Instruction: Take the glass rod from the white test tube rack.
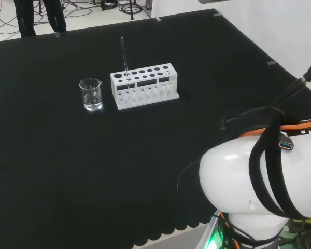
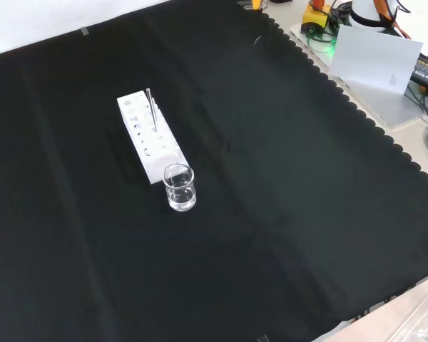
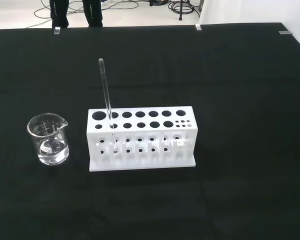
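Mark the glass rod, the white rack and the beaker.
glass rod (image 3: 106,92), wrist view, mid shaft above the rack.
white test tube rack (image 3: 140,146), wrist view, front wall.
beaker (image 1: 91,94), head view, glass wall.

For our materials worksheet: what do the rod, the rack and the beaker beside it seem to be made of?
Rod: clear, glossy, likely glass; cloth shows through.
Rack: opaque white, matt, probably plastic.
Beaker: transparent, shiny; glass or clear plastic, can't tell.

Rod (image 1: 124,56) in rack (image 1: 145,88), beside beaker (image 1: 91,94).
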{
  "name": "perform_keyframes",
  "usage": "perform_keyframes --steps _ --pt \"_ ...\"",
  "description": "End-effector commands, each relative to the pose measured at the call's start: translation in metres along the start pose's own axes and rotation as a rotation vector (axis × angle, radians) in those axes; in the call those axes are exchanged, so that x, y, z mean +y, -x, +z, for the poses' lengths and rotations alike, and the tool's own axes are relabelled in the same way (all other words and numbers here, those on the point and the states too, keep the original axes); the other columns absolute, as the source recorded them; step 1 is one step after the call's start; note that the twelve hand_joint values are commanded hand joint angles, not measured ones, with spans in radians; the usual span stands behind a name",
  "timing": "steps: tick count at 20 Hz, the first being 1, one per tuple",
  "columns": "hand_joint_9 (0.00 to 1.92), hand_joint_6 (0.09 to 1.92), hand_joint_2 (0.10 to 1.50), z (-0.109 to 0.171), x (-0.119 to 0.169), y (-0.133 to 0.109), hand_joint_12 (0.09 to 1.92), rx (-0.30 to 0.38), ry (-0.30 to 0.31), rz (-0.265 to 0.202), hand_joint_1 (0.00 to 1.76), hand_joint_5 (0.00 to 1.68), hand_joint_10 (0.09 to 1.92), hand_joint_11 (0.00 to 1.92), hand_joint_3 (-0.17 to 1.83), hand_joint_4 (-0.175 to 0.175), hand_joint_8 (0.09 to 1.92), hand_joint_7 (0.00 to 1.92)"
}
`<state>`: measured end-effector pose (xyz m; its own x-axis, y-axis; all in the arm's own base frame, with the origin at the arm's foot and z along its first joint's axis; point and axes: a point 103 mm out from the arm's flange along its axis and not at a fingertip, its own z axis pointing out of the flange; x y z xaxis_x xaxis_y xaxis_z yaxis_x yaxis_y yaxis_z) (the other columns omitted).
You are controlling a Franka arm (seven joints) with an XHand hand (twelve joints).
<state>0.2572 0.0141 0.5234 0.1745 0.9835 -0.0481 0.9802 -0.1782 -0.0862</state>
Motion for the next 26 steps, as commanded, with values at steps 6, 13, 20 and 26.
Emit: perform_keyframes --steps 6,13,20,26 --pt "0.05 0.09 1.01 0.012 0.020 0.002 0.09 0.013 0.028 -0.049 0.58 0.00 0.09 0.04 0.08 -0.151 0.09 0.01" --pt "0.00 0.09 0.99 0.014 0.052 -0.004 0.51 0.029 0.051 -0.110 0.59 0.01 0.38 0.00 0.11 -0.151 0.11 0.05" --pt "0.00 0.09 0.98 0.016 0.086 -0.002 0.68 0.053 0.047 -0.134 0.59 0.04 0.50 0.00 0.14 -0.153 0.34 0.00" --pt "0.00 0.09 0.97 0.032 0.118 -0.004 1.08 0.074 0.038 -0.140 0.59 0.06 0.65 0.00 0.15 -0.154 0.42 0.00"
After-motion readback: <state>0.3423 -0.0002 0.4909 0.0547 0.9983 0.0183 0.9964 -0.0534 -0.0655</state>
